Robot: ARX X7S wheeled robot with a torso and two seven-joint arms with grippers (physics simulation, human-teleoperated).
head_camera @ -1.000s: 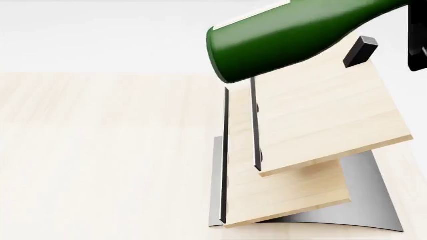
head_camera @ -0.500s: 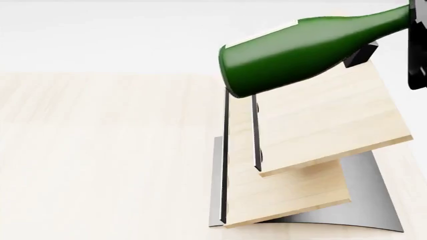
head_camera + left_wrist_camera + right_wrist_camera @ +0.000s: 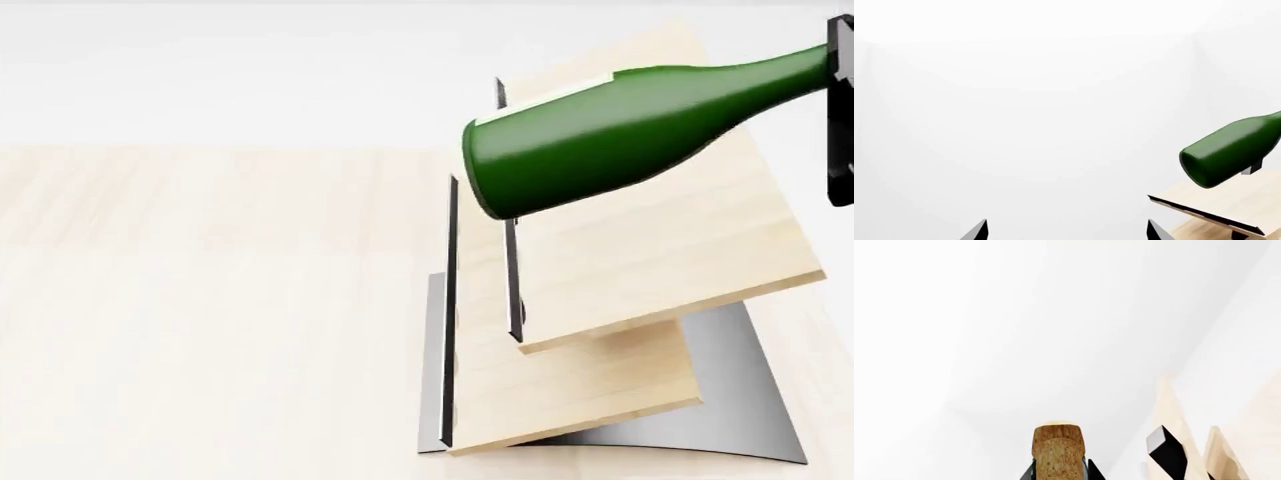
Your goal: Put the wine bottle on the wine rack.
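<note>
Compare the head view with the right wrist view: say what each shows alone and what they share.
Head view only: the bottle's green body lying nearly level above the rack's slanted boards, the grey base, and the table.
Right wrist view only: the cork at the bottle's top, flanked by the right gripper's fingers.
Both: pale rack boards, and parts of the same bottle held by the neck.
</note>
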